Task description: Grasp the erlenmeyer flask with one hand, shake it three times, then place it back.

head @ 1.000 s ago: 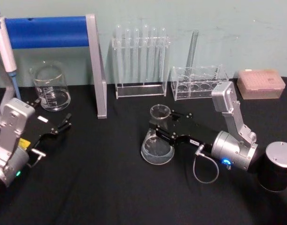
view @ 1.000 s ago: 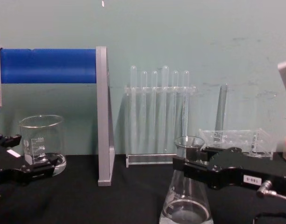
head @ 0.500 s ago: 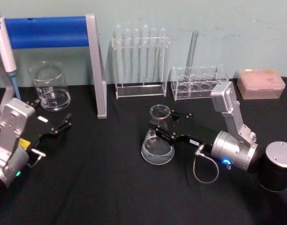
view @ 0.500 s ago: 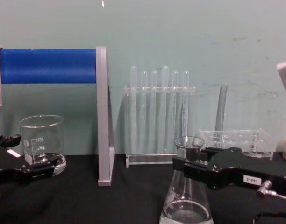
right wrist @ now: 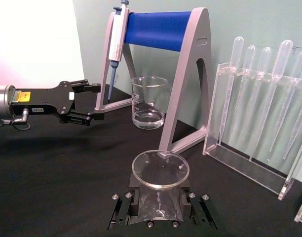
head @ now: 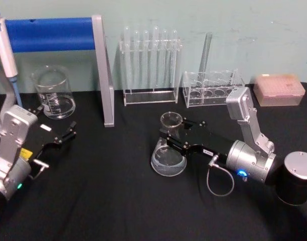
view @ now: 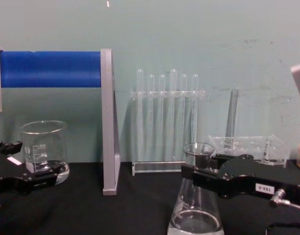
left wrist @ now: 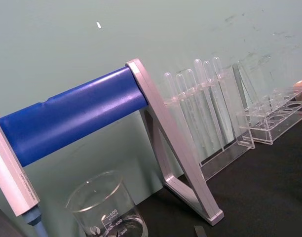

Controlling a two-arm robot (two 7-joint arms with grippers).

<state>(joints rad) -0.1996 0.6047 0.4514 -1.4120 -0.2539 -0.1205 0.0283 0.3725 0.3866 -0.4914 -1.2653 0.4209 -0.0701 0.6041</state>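
Nothing moved, right gripper (head: 170,134) grips erlenmeyer flask (head: 168,160)

a pale green wall (head: 254,25) closes the scene behind, matte and evenly lit, with faint scuffs and a small white speck (view: 108,4) high up. below it a black table (head: 108,201) runs to the wall. in the right wrist view a bright white patch (right wrist: 32,44) glares beside the wall.

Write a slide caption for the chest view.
Right gripper clamps the erlenmeyer flask at its neck; left gripper sits open beside the beaker.
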